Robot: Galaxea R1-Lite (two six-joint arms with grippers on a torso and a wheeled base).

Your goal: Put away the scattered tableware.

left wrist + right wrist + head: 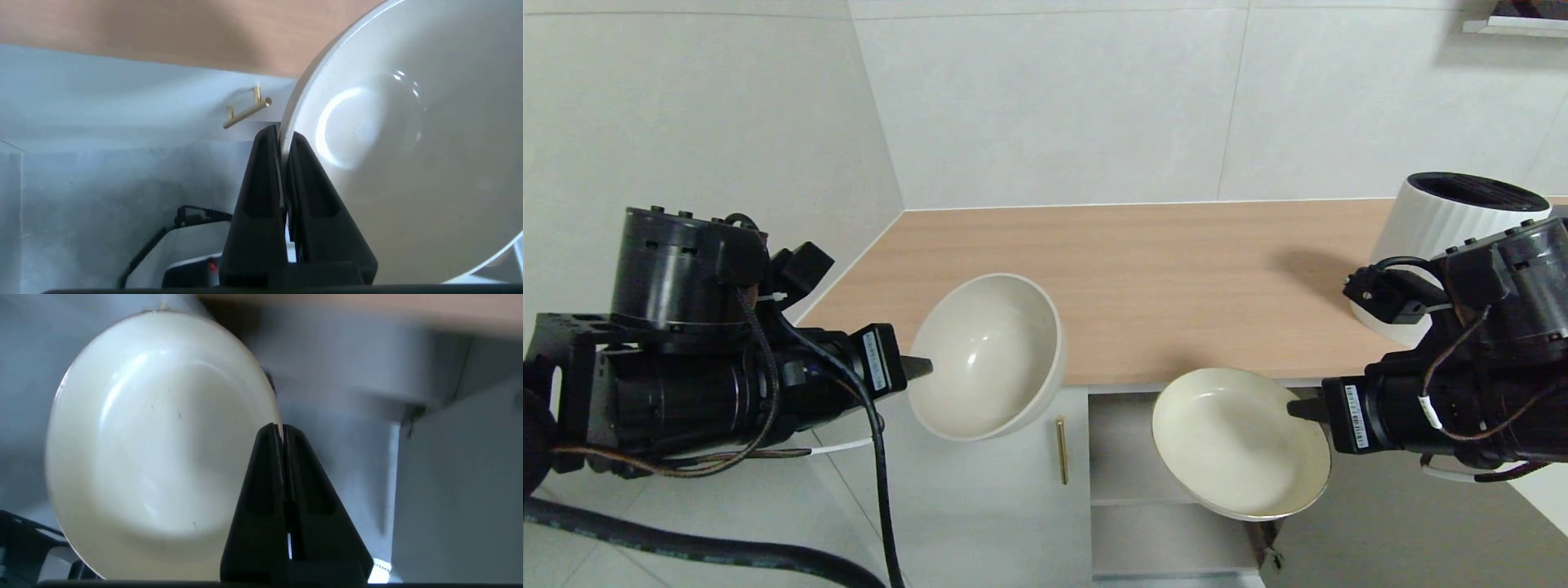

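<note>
While the left gripper (919,367) pinches the rim of a tilted cream bowl (988,359) at the front edge of the wooden counter (1143,269), the right gripper (1298,406) is clamped on a shallow plate's (1233,441) rim. The plate hangs lower, in front of the open cupboard (1123,457) under the counter.

Bowl (988,359): looks like glazed ceramic, smooth, high gloss with sharp highlights. Plate (1237,441): similar cream glaze, softer sheen. The fingers (263,192) of my left gripper (282,140) look like matt black plastic. Countertop (1160,278): matt wood grain. Cabinet handle (1061,449): brass-coloured metal. Wall tiles (1054,106): smooth, satin.
</note>
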